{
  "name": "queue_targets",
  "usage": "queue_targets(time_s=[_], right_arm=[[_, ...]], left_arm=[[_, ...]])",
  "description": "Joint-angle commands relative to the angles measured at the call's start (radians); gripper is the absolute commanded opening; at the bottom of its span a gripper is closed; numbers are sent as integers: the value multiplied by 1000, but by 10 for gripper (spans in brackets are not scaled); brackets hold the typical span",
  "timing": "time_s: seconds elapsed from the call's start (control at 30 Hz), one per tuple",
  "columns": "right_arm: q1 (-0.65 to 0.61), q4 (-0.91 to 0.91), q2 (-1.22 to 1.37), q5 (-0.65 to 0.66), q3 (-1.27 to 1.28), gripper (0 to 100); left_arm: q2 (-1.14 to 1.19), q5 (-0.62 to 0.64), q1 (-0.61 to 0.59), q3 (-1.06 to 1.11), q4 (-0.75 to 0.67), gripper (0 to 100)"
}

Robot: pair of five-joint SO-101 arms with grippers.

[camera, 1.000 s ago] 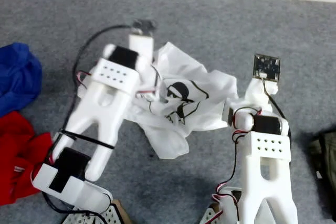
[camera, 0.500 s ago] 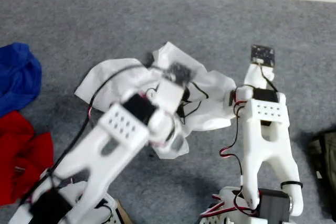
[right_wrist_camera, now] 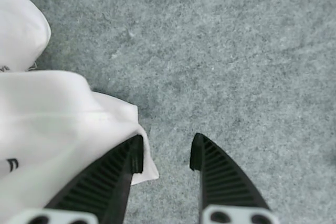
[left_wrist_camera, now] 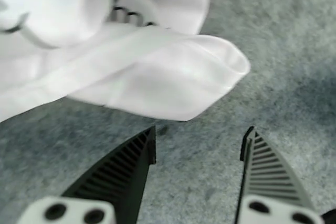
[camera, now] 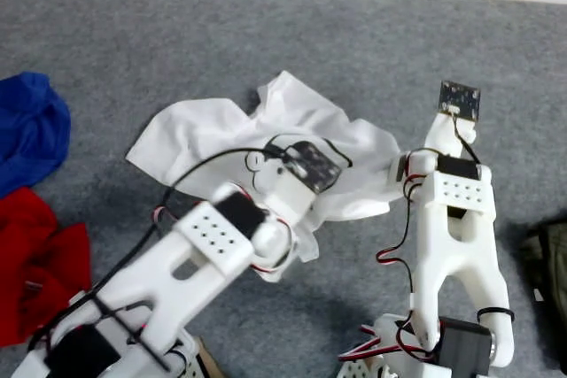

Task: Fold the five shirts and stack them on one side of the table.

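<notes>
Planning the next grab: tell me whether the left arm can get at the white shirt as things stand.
Probably yes. The left gripper is open above the bare table. The white shirt has a rounded fold lying just ahead of the gripper, with nothing between them.

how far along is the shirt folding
Done: nothing yet; every shirt seen is unfolded. In hand: the white shirt lies crumpled mid-table, with both arms' jaws open at its edges, gripping nothing. Left: that one, plus the blue shirt and red shirt bunched at one side and a dark garment at the other.
</notes>
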Motion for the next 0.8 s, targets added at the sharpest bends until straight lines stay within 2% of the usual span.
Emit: queue_targets(time_s=[0.0,0.23,0.5,0.6,0.77], right_arm=[[13,-18,-16,-3,-4,162],[12,-21,-16,-2,-1,162],[10,-21,-16,-2,-1,162],[10,-21,-16,-2,-1,162],[8,-21,-16,-2,-1,162]], left_arm=[[42,-9,82,-8,-23,274],[64,-5,133,-53,-28,274],[65,-3,102,-7,-226,274],[65,-3,94,50,-341,271],[65,-8,74,147,-480,175]])
